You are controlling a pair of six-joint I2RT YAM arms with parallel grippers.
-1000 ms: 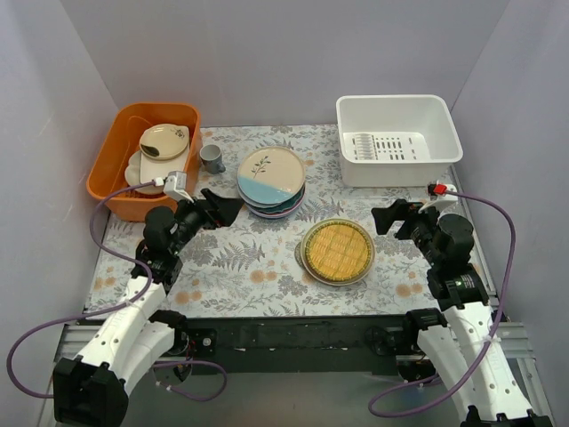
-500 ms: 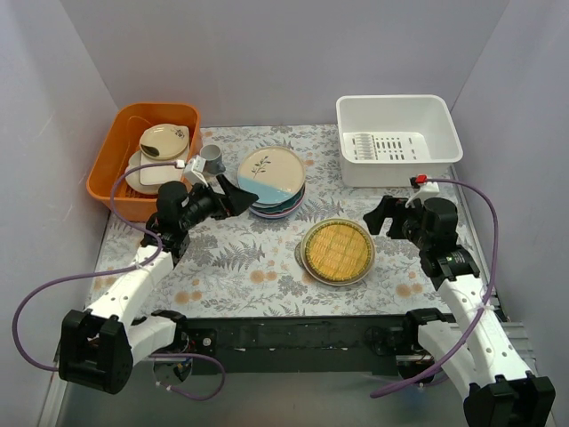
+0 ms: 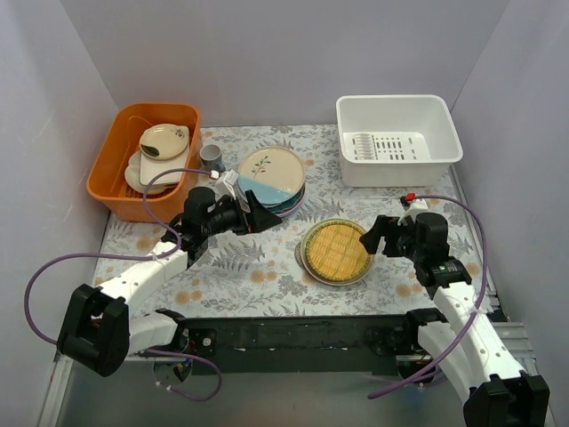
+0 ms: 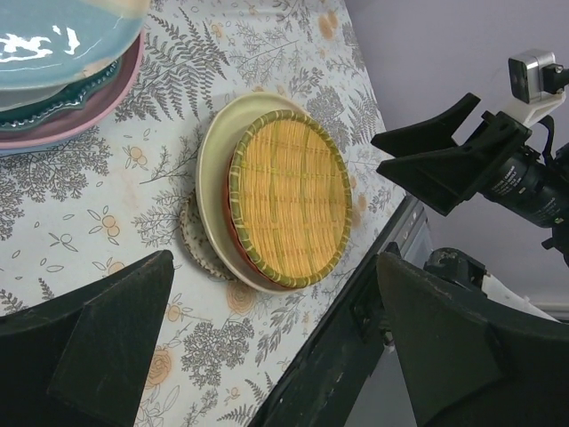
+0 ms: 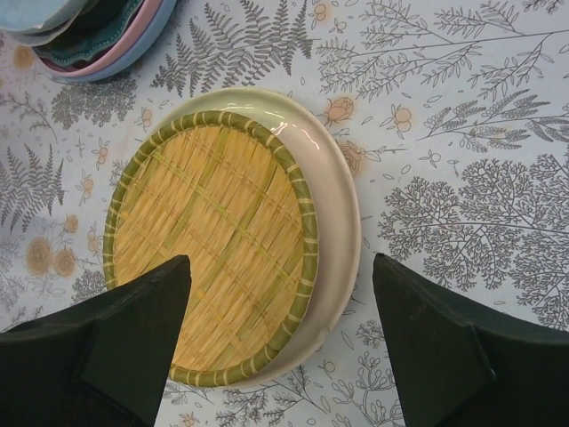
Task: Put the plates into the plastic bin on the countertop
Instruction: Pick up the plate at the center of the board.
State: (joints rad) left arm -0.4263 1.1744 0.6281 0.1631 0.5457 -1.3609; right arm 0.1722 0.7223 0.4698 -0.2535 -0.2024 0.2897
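Observation:
A yellow woven plate lies on a pale cream plate at the centre right of the countertop. Behind it to the left stands a stack of plates topped by a cream-and-blue one with a leaf sprig. The white plastic bin sits at the back right with nothing in it. My right gripper hovers open over the yellow plate's right rim, one finger over the weave and one over the countertop. My left gripper is open in front of the stack, facing the yellow plate.
An orange tub with beige dishes stands at the back left, a small grey cup beside it. The black front rail runs along the near edge. Purple walls enclose the sides and back.
The left arm has stretched right, from near the orange tub to in front of the plate stack. The right arm has swung left, bringing its gripper over the yellow plate's rim.

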